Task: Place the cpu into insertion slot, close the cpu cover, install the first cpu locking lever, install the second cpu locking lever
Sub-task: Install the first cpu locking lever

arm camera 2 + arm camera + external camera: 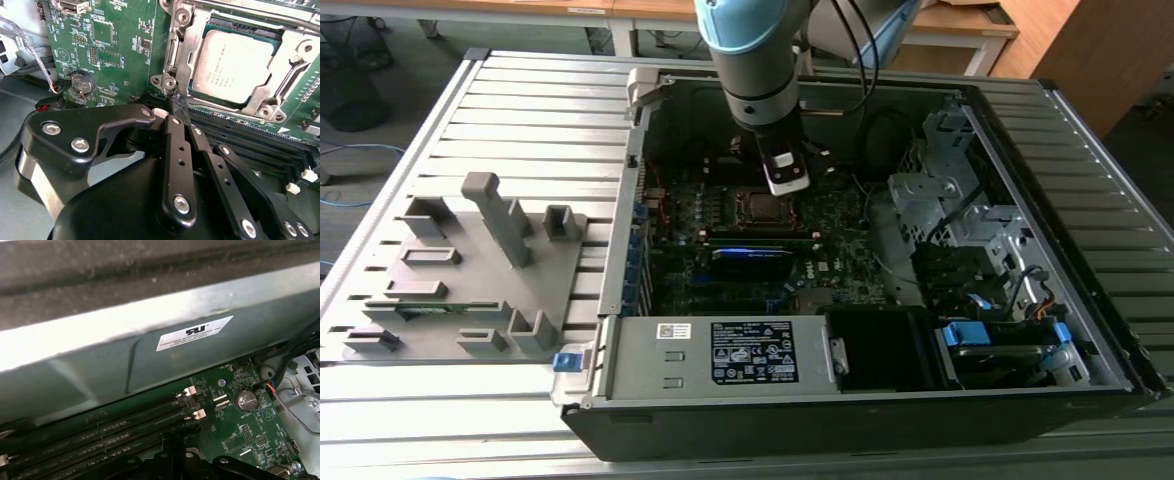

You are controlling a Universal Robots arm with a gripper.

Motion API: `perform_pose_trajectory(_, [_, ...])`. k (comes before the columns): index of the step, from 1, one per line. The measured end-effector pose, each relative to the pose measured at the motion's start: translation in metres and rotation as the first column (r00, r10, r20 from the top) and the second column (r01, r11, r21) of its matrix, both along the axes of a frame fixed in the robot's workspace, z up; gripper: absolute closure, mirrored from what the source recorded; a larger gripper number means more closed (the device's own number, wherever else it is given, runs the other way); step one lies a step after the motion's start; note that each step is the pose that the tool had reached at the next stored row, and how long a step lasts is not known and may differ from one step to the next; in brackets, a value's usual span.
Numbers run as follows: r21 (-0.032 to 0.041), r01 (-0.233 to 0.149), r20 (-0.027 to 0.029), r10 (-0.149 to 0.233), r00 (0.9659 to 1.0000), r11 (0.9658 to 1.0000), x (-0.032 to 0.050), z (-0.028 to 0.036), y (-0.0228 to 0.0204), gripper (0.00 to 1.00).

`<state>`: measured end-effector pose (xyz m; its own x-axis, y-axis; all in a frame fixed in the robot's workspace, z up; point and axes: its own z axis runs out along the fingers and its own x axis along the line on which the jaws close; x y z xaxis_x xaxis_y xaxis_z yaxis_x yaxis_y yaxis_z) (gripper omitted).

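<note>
Your jaws look drawn together with nothing between them: in the second wrist view the black metal gripper [175, 107] narrows to a tip just beside the lower left corner of the small square insertion slot with its silvery metal rim [172, 50]. You see the flat square cpu with a dull grey face [234, 65] already lying in that slot, in the upper right of the frame. You also see the thin silvery cpu cover frame [299, 50] lying over the chip's edges, its square window showing the chip. The green motherboard [115, 70] fills the upper left, with a round silver coin battery [81, 83] on it. Long narrow black memory slots [240, 137] run below the socket.

Your exterior view shows the grey and blue robot arm [754, 60] reaching down from the top centre into the open black computer case [1107, 330], the gripper [787, 186] hanging just above the insertion slot [759, 207] at the frame's centre. You have a grey plastic fixture [467, 270] at the left, on the ribbed metal table [400, 410].

Your first wrist view shows the memory slots [100, 432] in the lower left, the coin battery [245, 400] at right, and a grey metal case wall [150, 340] with a white sticker [195, 333] across the middle.
</note>
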<state>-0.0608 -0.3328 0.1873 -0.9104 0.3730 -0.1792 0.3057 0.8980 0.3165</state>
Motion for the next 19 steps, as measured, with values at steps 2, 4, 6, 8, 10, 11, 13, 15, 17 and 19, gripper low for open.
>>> perform_pose_trajectory(2, [-0.0003,0.0,0.0,0.0,1.0,1.0,0.0001,0.0,0.0,0.89])
perform_pose_trajectory(4, [-0.0012,0.0,-0.0001,0.0,1.0,1.0,0.0001,-0.0001,0.0,0.89])
perform_pose_trajectory(6, [0.0001,0.0,0.001,0.0,1.0,1.0,0.0004,-0.0011,0.0004,0.89])
perform_pose_trajectory(8, [-0.0015,0.0,0.0007,0.0,1.0,1.0,0.0004,-0.001,0.0004,0.89])
perform_pose_trajectory(10, [-0.0018,0.0,0.0006,0.0,1.0,1.0,0.0004,-0.0009,0.0004,0.89])
perform_pose_trajectory(11, [-0.0017,0.0,0.0006,0.0,1.0,1.0,0.0004,-0.0008,0.0004,0.89])
perform_pose_trajectory(13, [-0.0014,0.0,0.0007,0.0,1.0,1.0,0.0004,0.0009,0.0005,0.89])
perform_pose_trajectory(15, [-0.0017,0.0,-0.0005,0.0,1.0,1.0,0.0004,0.0048,0.0004,0.89])
perform_pose_trajectory(17, [-0.0016,0.0,-0.0014,0.0,1.0,1.0,0.0004,0.0085,0.0004,0.89])
perform_pose_trajectory(19, [-0.0016,0.0,-0.0022,0.0,1.0,1.0,0.0004,0.0116,0.0004,0.89])
